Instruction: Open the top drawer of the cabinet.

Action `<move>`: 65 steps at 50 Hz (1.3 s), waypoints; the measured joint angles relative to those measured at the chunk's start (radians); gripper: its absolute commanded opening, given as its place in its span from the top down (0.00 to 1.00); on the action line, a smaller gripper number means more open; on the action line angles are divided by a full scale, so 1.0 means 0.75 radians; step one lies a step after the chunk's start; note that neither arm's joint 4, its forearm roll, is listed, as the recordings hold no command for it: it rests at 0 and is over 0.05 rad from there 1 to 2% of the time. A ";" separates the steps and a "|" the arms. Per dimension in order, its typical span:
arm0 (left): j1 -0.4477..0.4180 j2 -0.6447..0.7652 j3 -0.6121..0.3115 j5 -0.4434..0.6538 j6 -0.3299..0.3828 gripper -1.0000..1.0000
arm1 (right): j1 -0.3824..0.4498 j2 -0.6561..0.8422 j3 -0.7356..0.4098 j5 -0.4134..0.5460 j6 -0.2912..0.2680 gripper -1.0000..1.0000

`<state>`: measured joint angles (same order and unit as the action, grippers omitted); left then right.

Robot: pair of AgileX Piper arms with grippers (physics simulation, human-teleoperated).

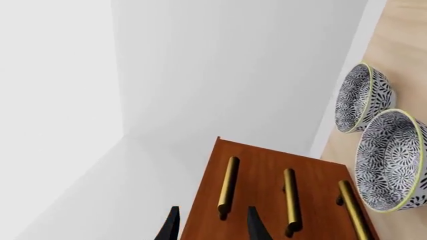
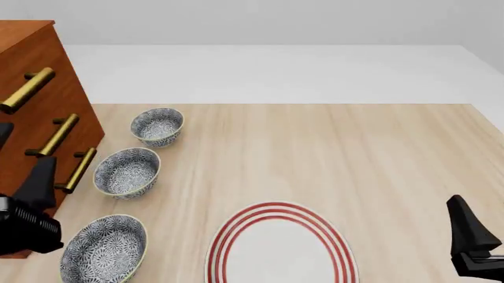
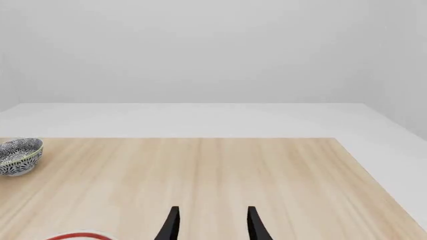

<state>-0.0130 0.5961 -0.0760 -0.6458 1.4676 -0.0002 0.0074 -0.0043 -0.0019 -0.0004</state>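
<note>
The cabinet [image 2: 79, 127] is reddish-brown wood and stands at the table's left edge, with three brass bar handles stacked on its front. The top drawer [image 2: 38, 59] looks flush with the cabinet front, its brass handle [image 2: 28, 89] uppermost. My left gripper [image 2: 22, 156] is open just in front of the cabinet. In the left wrist view the left gripper [image 1: 213, 225] points at the cabinet front [image 1: 267, 170], and the top drawer's handle [image 1: 228, 186] lies ahead between the two black fingertips, apart from them. My right gripper [image 2: 471, 236] [image 3: 213, 225] is open and empty over the table's near right.
Three patterned bowls [image 2: 157, 125] [image 2: 127, 171] [image 2: 102, 247] sit in a row beside the cabinet's foot, close to the left arm. A red-ringed white plate [image 2: 280, 244] lies at the near middle. The middle handle [image 2: 56, 134] and lowest handle [image 2: 77, 169] sit below the top one.
</note>
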 measured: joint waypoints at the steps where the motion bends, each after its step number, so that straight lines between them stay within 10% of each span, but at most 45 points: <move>1: 0.001 0.006 -0.002 -0.003 0.001 0.00 | 0.000 0.000 0.000 0.000 0.000 0.00; 65: 0.126 0.479 -0.098 -0.345 0.050 0.00 | 0.000 0.000 0.000 0.000 0.000 0.00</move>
<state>0.0814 0.9556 -0.1497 -0.9042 1.5048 -0.0002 0.0074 -0.0043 -0.0019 -0.0004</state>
